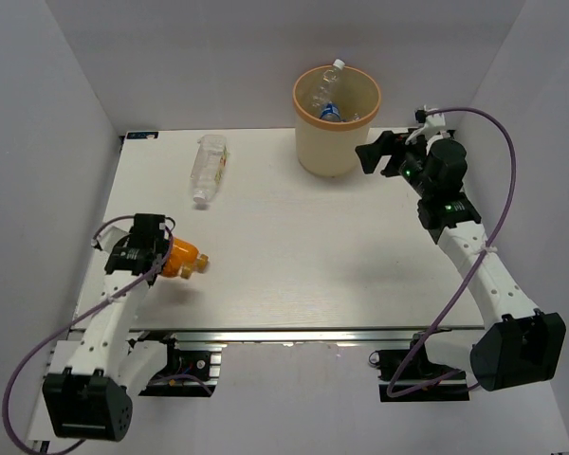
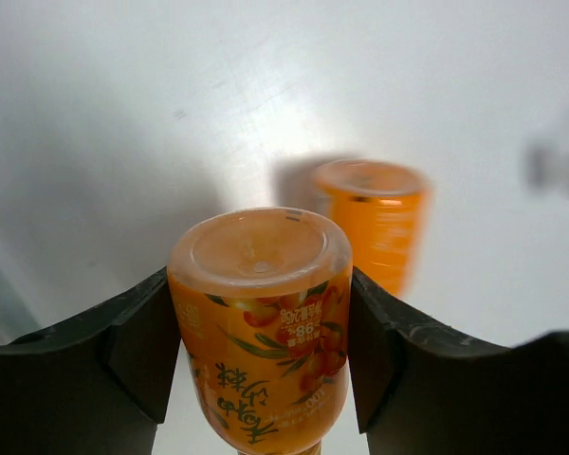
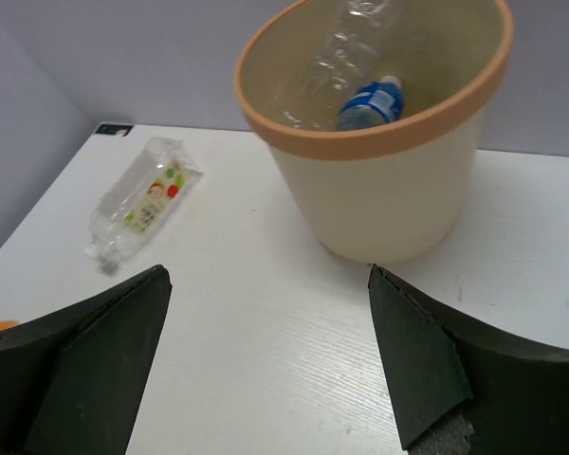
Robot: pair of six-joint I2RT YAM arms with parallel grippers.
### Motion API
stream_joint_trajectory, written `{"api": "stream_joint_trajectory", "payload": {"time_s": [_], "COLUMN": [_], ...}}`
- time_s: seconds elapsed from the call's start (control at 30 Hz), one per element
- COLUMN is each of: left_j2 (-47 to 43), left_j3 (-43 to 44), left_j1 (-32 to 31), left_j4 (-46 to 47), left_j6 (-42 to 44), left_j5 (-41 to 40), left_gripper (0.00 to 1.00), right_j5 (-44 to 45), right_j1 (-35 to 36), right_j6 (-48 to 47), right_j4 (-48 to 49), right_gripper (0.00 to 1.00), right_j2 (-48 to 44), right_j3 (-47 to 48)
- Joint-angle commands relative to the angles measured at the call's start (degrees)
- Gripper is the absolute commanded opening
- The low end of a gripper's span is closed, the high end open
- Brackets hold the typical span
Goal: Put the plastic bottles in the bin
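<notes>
view from above and from both wrists of a white worktop (image 1: 360, 275), with two arms bolted at its near edge.

the left arm (image 1: 102, 327) rises from its base at the near left and leans forward along the left edge. its wrist is bent to the right, so the left fingers (image 2: 95, 360) point across the worktop. they are partly closed, one on each side of an orange bottle (image 2: 261, 332), pressing its printed label from both sides. the bottle lies along the fingers with its flat base facing away from the wrist. it hangs clear above the worktop. just beyond it, the left wrist view shows a second orange bottle (image 2: 375, 227), blurred.

the right arm (image 1: 484, 275) reaches far forward from the near right, its forearm slanting up the right side and its wrist turned left. the right fingers (image 3: 85, 365) are spread wide and hold nothing. they hover just beside the right wall of the bin (image 1: 322, 152).

farther back on the left, a labelled clear bottle (image 1: 209, 168) lies flat on the worktop, well apart from both arms.

the bin, beige with a peach rim, stands at the far edge. inside it are a blue-labelled bottle (image 1: 329, 112) and a plain clear bottle (image 1: 334, 71) whose white cap pokes above the rim.
</notes>
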Motion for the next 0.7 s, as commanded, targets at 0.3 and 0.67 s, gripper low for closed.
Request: {"api": "stream_joint_trajectory", "payload": {"time_s": [0.3,0.67], "left_j2": [-10.16,3.38], "left_j3": [3.82,9.35], "left_j1": [-0.47,-22.44], "left_j4": [35.17,44.67], "left_j6": [8.92,3.81], "left_j5": [22.01,7.32], "left_gripper": [0.32,0.31], "right_j5": [-32.97,-25.48], "right_j1": [6.48,24.41], "right_j6": [-1.21,-11.24], "right_j4": [9.49,3.77], "right_gripper": [0.89,0.89], "right_j2": [-0.72,8.33], "right_j3": [-4.67,0.16]}}
